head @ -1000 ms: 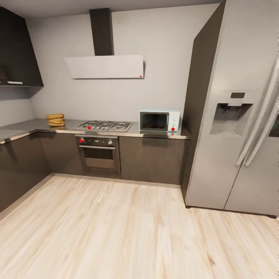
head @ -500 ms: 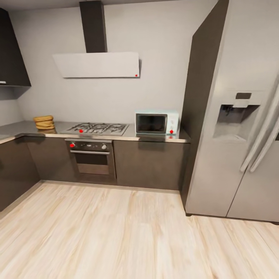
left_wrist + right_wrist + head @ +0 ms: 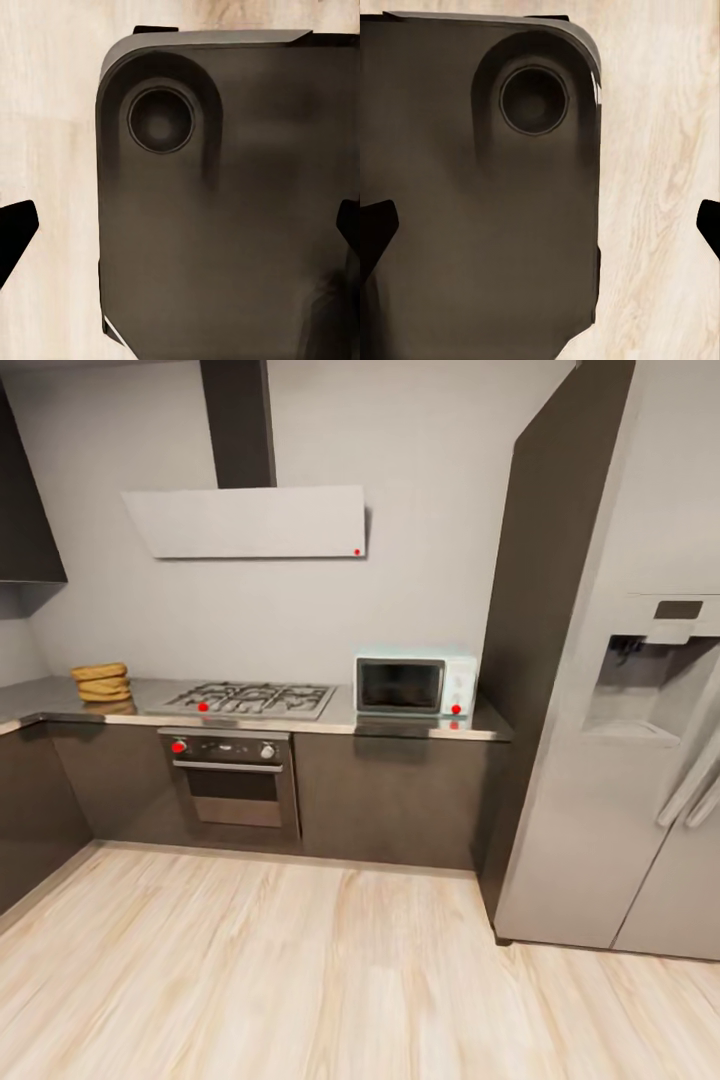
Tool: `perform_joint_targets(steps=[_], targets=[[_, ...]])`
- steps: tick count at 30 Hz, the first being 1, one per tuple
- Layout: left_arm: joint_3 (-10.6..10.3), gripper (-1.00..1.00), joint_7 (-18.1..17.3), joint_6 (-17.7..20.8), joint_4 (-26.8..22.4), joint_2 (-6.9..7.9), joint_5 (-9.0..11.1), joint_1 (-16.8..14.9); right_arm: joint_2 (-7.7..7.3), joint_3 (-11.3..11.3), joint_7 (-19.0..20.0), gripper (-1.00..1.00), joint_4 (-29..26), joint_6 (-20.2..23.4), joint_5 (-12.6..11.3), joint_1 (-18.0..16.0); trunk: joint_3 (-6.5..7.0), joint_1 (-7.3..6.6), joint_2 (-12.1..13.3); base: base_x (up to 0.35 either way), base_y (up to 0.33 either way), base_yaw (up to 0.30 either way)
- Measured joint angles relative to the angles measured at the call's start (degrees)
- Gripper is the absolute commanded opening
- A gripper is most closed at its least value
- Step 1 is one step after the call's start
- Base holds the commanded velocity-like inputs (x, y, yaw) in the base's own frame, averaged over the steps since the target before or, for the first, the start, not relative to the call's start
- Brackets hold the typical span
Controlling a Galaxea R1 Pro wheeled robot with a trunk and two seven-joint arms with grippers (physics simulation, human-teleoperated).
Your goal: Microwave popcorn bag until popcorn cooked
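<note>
The pale mint-blue microwave (image 3: 415, 685), its dark glass door closed, stands at the right end of the glossy grey countertop (image 3: 340, 722). At the far left of that countertop sits the tan popcorn bag (image 3: 100, 682). It is too far off to make out any popcorn. Both sit across the room from me. My left gripper (image 3: 180, 229) hangs open over my dark base and the floor, with one black fingertip (image 3: 15, 232) at each side edge of the picture. My right gripper (image 3: 540, 225) is open as well, both fingertips (image 3: 375, 229) showing and nothing between the fingers.
A steel gas hob (image 3: 255, 698) lies between bag and microwave, over a built-in oven (image 3: 232, 780). A white hood (image 3: 250, 520) hangs above. A tall grey fridge (image 3: 620, 740) stands at the right. Light wood floor (image 3: 300, 980) stretches to the cabinets. My dark base (image 3: 225, 225) sits under both grippers.
The whole head view has shifted and the counter looms a little larger, so the camera has moved closer. The bag, microwave and door look unchanged.
</note>
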Motion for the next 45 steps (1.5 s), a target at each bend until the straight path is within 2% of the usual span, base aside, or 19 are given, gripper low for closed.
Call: perform_joint_targets(steps=[5,20,45], targets=[[0.03,1.00,0.00,0.01,-0.01,0.00,0.00,0.00,0.08,0.00,0.00,1.00,0.04,-0.15,0.00,0.03,0.00,0.00,0.00,0.331,0.077,-0.065],[0.11,1.00,0.00,-0.05,-0.09,0.09,-0.01,0.00,-0.03,0.00,0.00,1.00,0.05,-0.16,-0.04,0.04,0.00,0.00,0.00,0.332,0.077,-0.219],[0.11,1.00,0.00,0.03,-0.09,0.09,0.16,0.00,-0.10,0.00,0.00,1.00,0.03,0.00,0.00,0.03,0.00,0.00,0.00,0.332,0.021,-0.005]])
